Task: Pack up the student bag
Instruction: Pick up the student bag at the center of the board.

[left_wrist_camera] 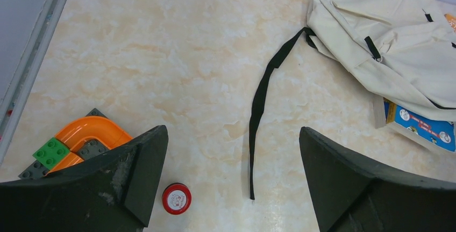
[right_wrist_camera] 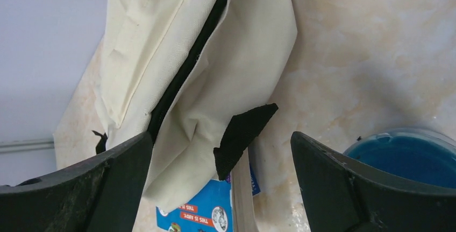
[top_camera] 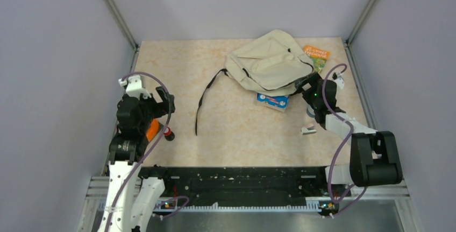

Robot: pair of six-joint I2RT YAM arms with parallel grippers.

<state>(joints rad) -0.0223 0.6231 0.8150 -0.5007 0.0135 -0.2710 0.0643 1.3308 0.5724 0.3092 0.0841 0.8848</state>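
Right wrist view. Item: right claw (right_wrist_camera: 220, 135), jaws apart, clamped on nothing. A lower corner of the student bag (right_wrist_camera: 236, 54) and its black tab (right_wrist_camera: 242, 129) hang in the gap. Whether either finger touches the cloth is hard to tell from this angle.

Position of bag: far right part of the table (top_camera: 177, 70), lying flat, partly on top of a blue book (top_camera: 272, 101), with an orange book (top_camera: 317, 55) just beside its far edge. The right claw (top_camera: 305, 89) sits at its near right edge. The left claw (top_camera: 161, 100), also spread wide and empty, is well apart from the bag, near a red cap (left_wrist_camera: 176, 198) and an orange toy track (left_wrist_camera: 91, 132).

Risks, as judged:
- The zip (right_wrist_camera: 188, 65) looks shut here; a pinch now would likely take loose cloth or the tab and open nothing.
- Lifting by that corner could drag the blue book along, or slide the bag onto the orange book.
- The blue tub (right_wrist_camera: 403, 156) lies just beside the right finger; a sideways swing could knock it.
- The long strap (left_wrist_camera: 263, 97) trails loose and may snag.
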